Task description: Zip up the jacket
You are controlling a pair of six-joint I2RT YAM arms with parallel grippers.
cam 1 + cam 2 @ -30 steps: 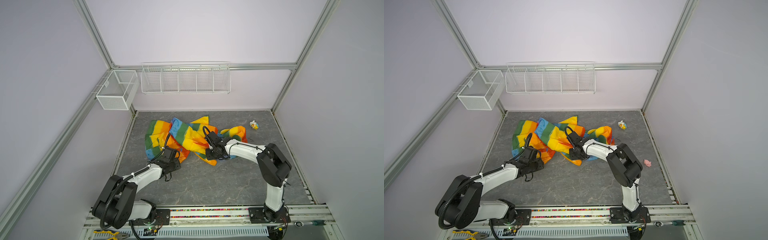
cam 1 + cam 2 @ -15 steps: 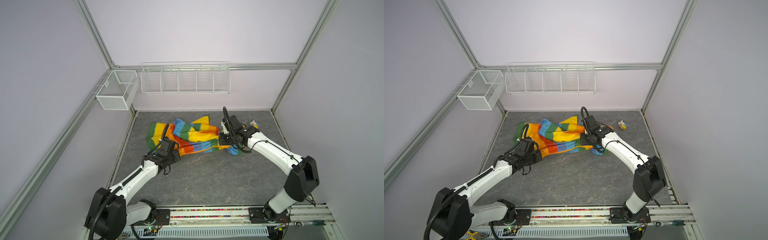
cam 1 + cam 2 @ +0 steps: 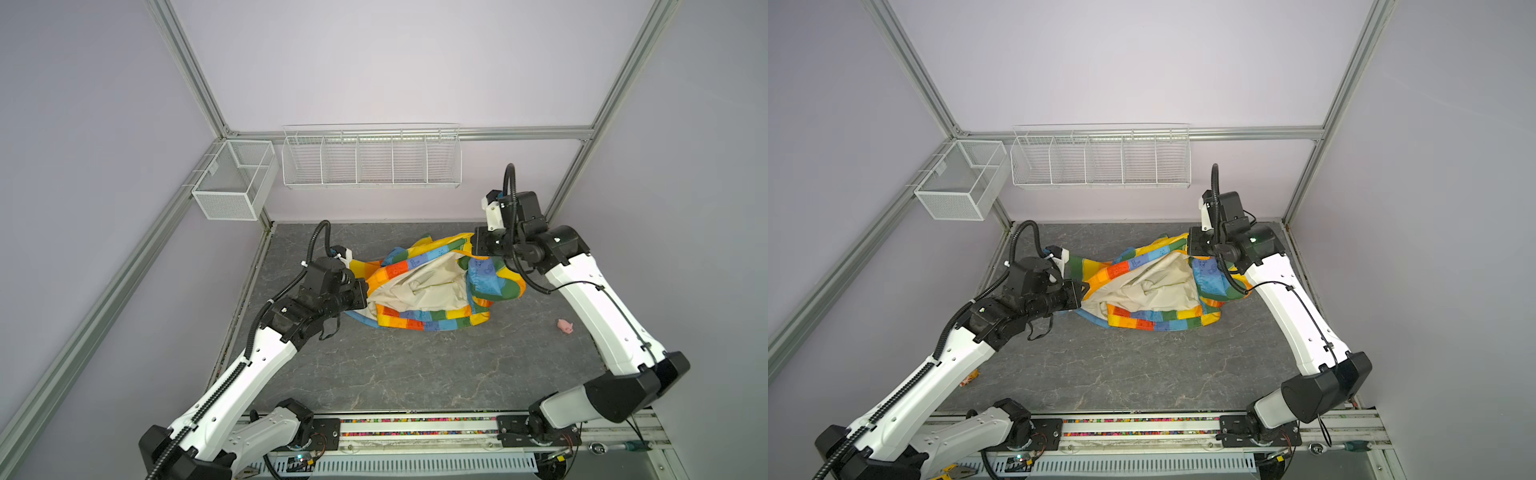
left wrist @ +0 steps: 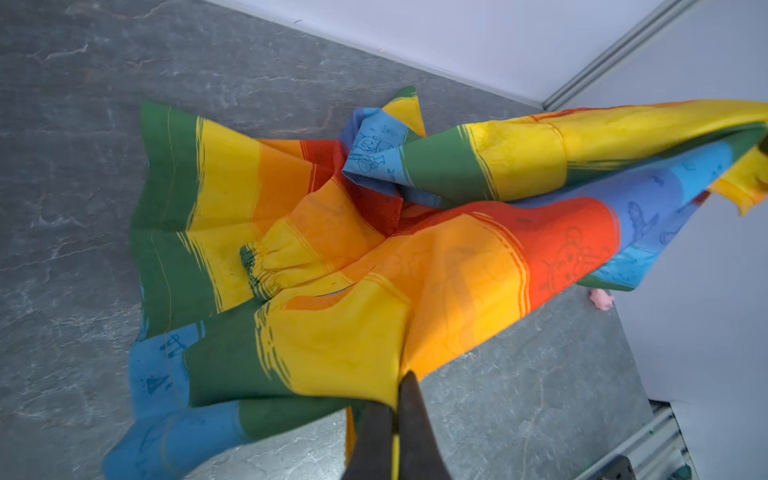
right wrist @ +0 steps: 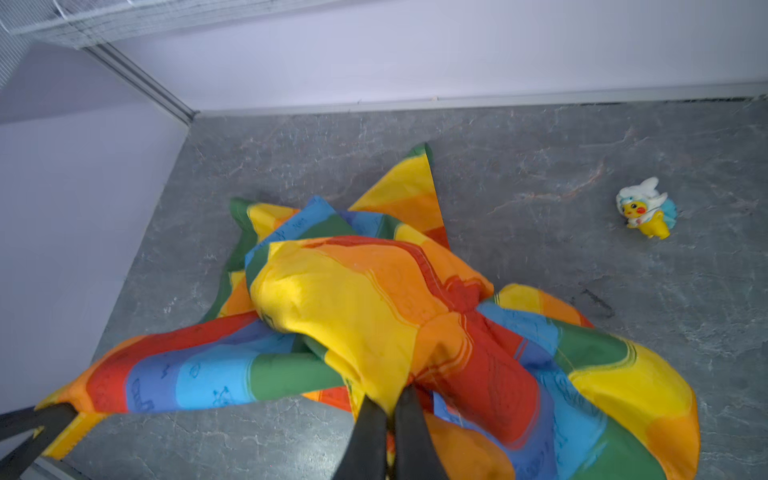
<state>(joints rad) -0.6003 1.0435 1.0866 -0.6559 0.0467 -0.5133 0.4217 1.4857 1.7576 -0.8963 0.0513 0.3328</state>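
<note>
The left gripper (image 4: 397, 401) and right gripper (image 5: 390, 401) each pinched an edge of the striped jacket (image 3: 419, 286), which was stretched between them over the table (image 3: 395, 370) rather than crumpled as it had been a second earlier.

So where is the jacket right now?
In both top views the jacket is stretched between the left gripper and right gripper, both shut on it, over the back half of the grey table, cream lining upward.

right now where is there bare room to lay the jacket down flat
The widest bare patch is the grey table between the jacket and the front rail. Crowded at the back: the jacket hangs from the left fingers and right fingers; a pink toy lies by the right arm.
</note>
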